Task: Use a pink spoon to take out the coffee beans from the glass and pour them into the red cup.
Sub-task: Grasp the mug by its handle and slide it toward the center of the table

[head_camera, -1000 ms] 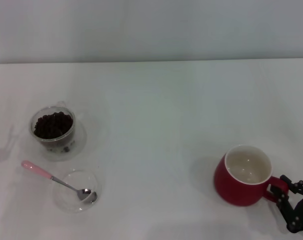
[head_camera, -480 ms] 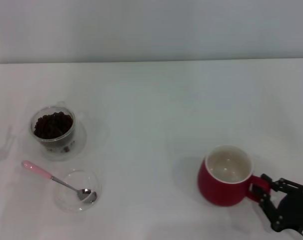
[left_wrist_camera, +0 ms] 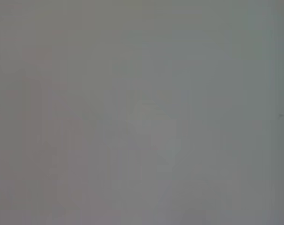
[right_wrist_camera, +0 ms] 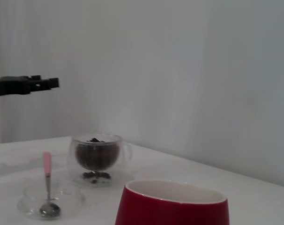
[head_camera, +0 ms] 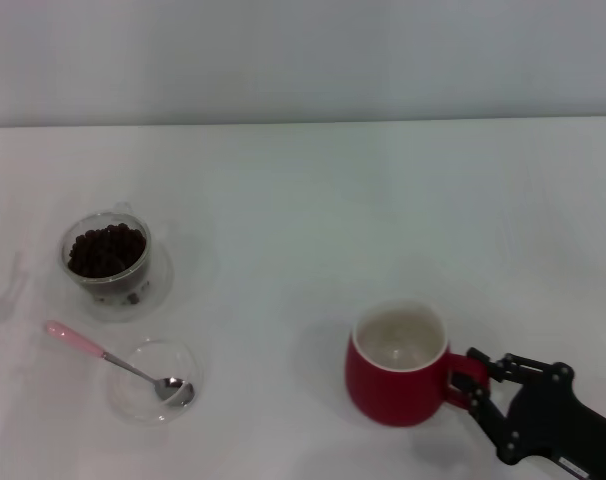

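While our right gripper (head_camera: 470,385) clamps its handle, the red cup (head_camera: 395,366) has slid leftward — nearer the glass (head_camera: 107,258). The pink spoon (head_camera: 113,362) stays put; our left gripper is unseen in the head view.

The right gripper (head_camera: 470,385) is seen in the head view as a matte black assembly. Its two fingers (head_camera: 511,362) are slim, angular linkage bars with small round pivot joints, widening behind into a broad, flat black body. No cables, markings or labels can be made out. A second thin black bar-shaped gripper (right_wrist_camera: 25,85) with a stepped tip is recorded in the right wrist view.
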You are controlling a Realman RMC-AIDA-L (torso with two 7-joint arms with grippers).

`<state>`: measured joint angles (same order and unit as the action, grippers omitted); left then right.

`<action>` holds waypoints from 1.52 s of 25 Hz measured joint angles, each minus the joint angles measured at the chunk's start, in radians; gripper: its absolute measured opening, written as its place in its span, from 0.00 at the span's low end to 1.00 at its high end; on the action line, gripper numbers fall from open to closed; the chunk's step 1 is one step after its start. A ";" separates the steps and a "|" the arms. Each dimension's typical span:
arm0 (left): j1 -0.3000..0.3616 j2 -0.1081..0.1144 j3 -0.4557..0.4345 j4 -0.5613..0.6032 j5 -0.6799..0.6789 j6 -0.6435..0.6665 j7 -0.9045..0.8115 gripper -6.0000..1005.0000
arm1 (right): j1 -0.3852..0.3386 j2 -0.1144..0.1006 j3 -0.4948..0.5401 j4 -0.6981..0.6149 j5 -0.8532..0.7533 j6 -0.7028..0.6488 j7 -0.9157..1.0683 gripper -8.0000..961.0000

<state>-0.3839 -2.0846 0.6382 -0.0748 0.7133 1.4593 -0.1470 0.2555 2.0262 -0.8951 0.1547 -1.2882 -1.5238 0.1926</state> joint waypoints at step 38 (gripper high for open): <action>-0.003 0.000 0.004 0.000 0.000 0.003 0.002 0.88 | 0.018 -0.026 0.091 0.030 -0.184 -0.018 0.005 0.68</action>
<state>-0.3864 -2.0846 0.6421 -0.0744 0.7133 1.4620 -0.1446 0.2737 2.0004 -0.8042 0.1844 -1.4722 -1.5415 0.1980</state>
